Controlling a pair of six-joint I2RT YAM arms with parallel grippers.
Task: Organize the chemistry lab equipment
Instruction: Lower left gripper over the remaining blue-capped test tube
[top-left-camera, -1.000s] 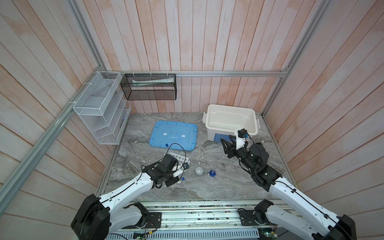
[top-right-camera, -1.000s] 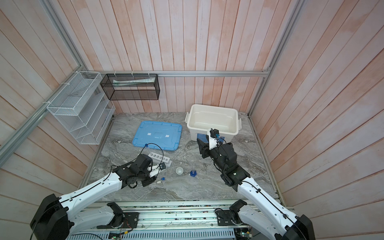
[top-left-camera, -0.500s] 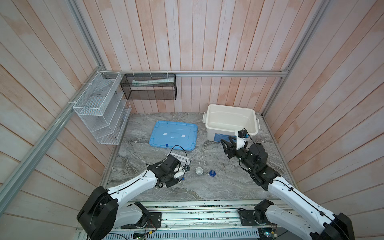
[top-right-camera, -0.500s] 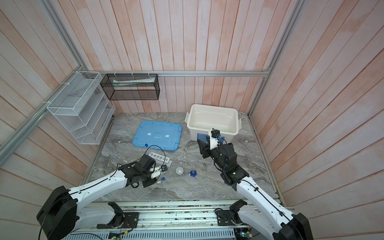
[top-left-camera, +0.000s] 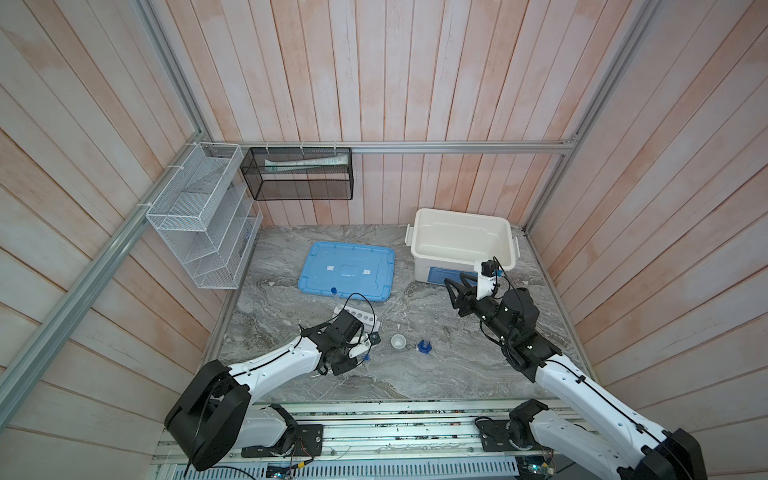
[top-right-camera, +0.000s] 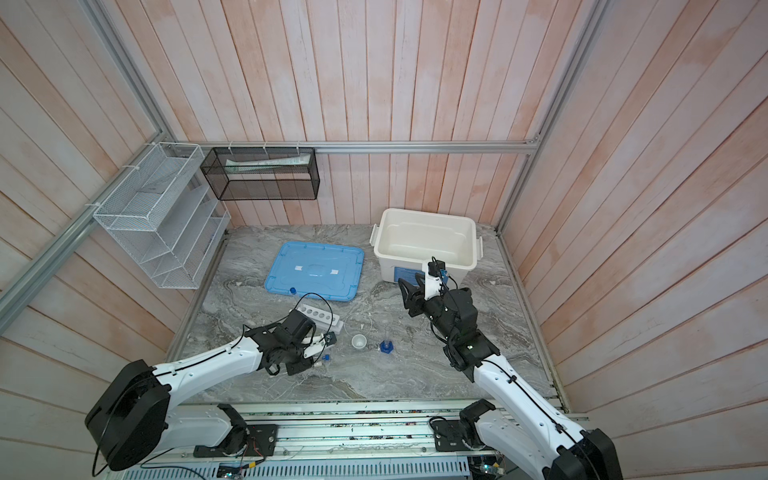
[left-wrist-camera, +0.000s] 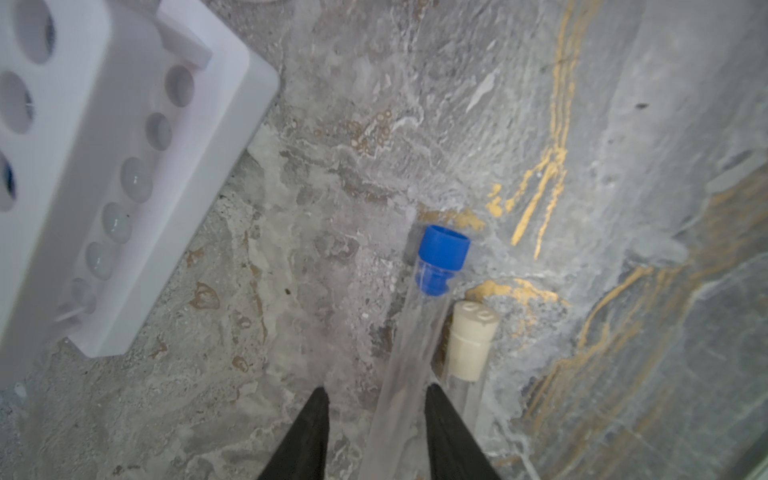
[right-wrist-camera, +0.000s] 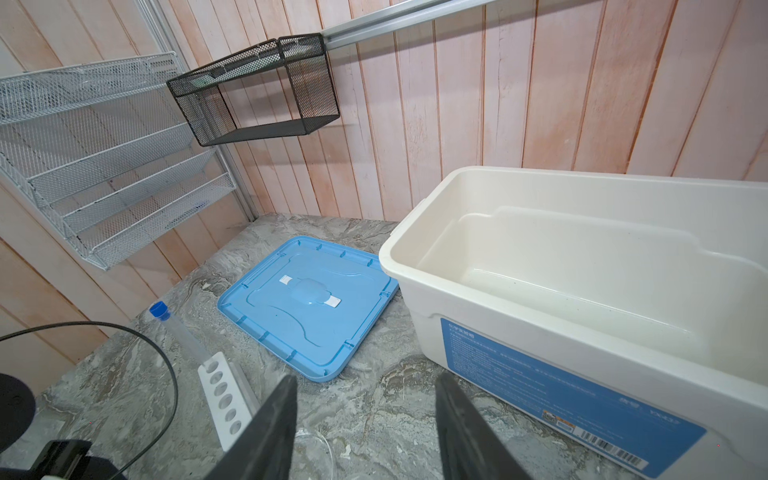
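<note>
A blue-capped test tube lies on the marble table between the fingers of my left gripper, close to one finger and clear of the other. The jaws stand open around it. A white-capped tube lies just outside that finger. In both top views this gripper is low, beside the white rack. Another blue-capped tube rises from the rack's far end. The small white dish and the blue hexagonal-based piece stand to the right. My right gripper hovers open and empty.
The large white bin stands at the back right, just beyond my right gripper. Its blue lid lies flat behind the rack. A clear round dish sits beside the rack. Wire baskets hang on the walls.
My left arm has shifted a little to the right, bringing its gripper down around the lying blue-capped tube. The right arm has moved only slightly.
</note>
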